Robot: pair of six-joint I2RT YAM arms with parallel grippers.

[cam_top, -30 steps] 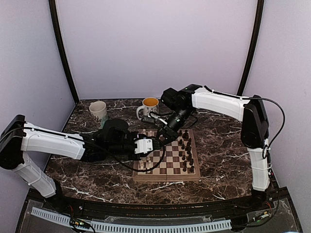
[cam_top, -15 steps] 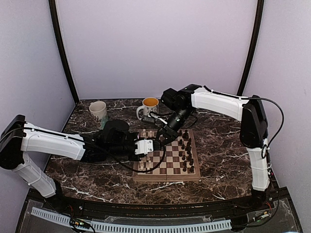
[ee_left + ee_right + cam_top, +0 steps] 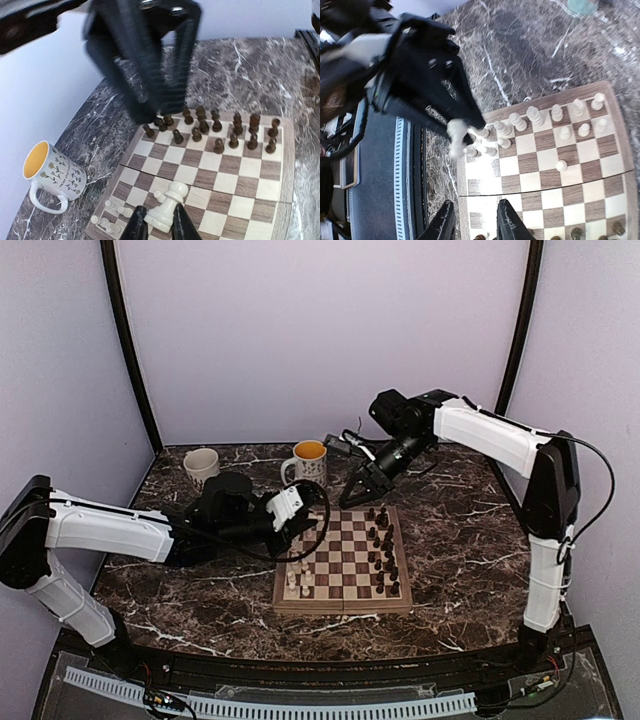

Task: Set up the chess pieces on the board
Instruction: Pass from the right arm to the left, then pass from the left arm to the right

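— What has the left gripper [image 3: 159,228] got?
— I see it pinched tight on a white piece [image 3: 165,206], seemingly lifted over the board [image 3: 257,187]'s white side; that view blurs.
— And the right gripper [image 3: 474,222]?
— Fingers parted, nothing between them, hanging above the board's far edge.

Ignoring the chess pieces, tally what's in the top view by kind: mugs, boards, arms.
Mugs: 2 (white mug, yellow-lined mug)
Chessboard: 1
Robot arms: 2 (left arm, right arm)
Total: 5
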